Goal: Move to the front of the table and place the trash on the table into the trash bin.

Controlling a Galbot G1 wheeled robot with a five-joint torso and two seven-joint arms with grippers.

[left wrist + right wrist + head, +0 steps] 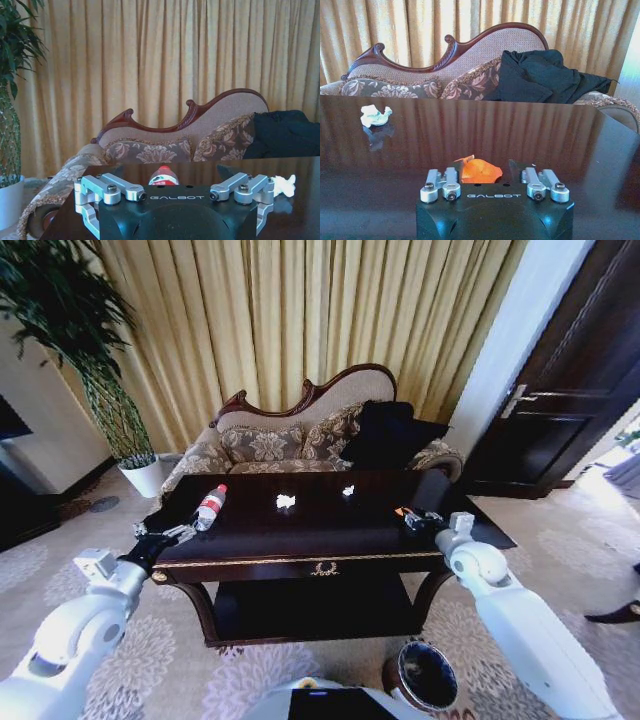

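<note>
Your right hand (492, 186) is half open around an orange scrap (479, 171) on the bench (300, 530), left hand (175, 197) open before the bottle (209, 507); I judge you must close, then reach the bin (425, 676).

Warm daylight through backlit curtains (300, 330), glossy reflections on the table (300, 530), wide-angle bending at edges.

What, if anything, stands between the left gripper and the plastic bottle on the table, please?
Nothing visible does. The left gripper sits at the table's left front edge with open jaws, and the bottle lies just beyond it, its red cap showing between them in the wrist view.
</note>
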